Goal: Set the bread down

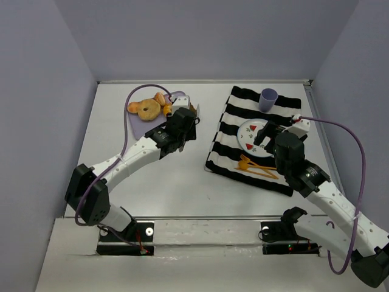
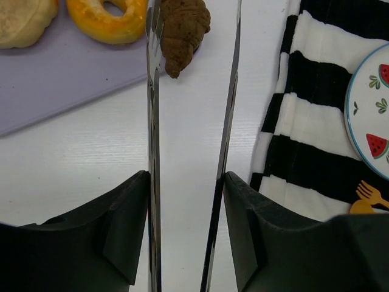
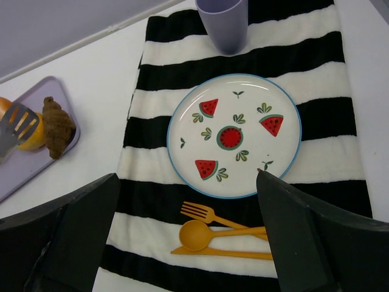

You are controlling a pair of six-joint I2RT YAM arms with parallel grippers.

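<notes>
I judge placement not yet begun: the left gripper (image 2: 185,182) jaws clamp open tongs (image 2: 152,152) reaching the bread (image 2: 182,30), which lies ungripped on the lavender tray (image 2: 61,79), while the right gripper (image 1: 266,135) jaws gape empty above the plate (image 3: 255,146).

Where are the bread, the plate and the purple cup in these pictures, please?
the bread (image 2: 182,30): left wrist view, middle of its dark brown body.
the plate (image 3: 258,146): right wrist view, bare white patch right of centre.
the purple cup (image 3: 223,24): right wrist view, its side wall.
</notes>
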